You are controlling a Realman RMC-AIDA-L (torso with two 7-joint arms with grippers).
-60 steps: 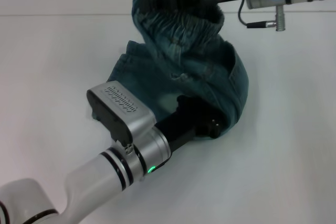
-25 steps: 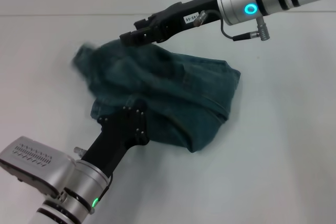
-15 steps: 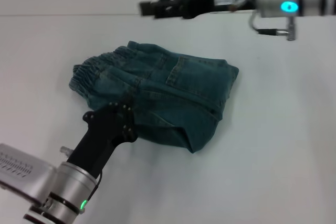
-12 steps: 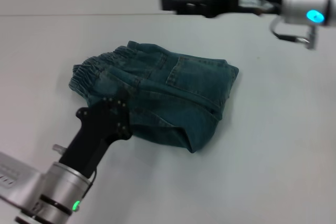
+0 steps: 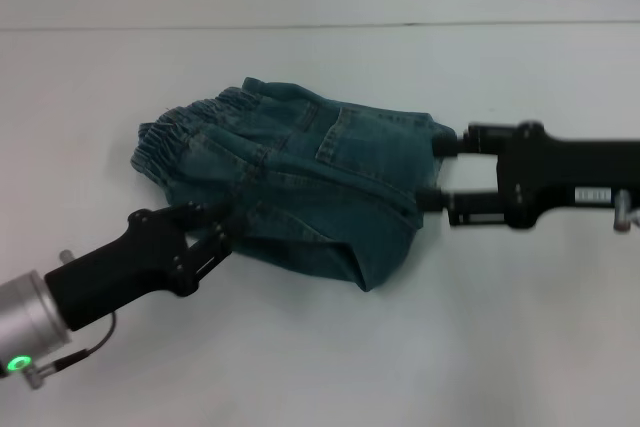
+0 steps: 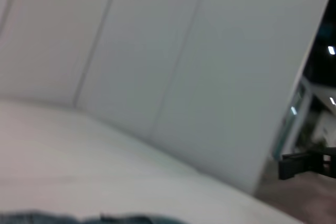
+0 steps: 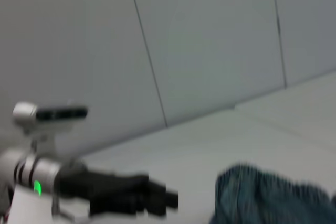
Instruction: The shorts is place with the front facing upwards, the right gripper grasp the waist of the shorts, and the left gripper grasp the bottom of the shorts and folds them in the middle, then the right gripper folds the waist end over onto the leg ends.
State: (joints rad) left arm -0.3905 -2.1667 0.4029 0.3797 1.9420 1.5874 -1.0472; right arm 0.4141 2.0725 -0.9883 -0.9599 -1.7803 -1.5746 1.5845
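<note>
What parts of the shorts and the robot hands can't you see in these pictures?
- The leg ends: head view, tucked beneath the folded shorts.
- The left gripper: head view, its fingertips meet the denim edge, so any grip is unclear.
- The right gripper: head view, open at the fold; touching or not is unclear.
- Left wrist view: only a blurred denim strip at the edge.

Right tool point(image 5: 440, 169) now beside folded shorts point(image 5: 300, 182).

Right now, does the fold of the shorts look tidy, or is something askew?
Slightly askew. The shorts lie folded on the table, but the gathered waist is bunched and the layers do not line up; one lower corner sticks out.
</note>
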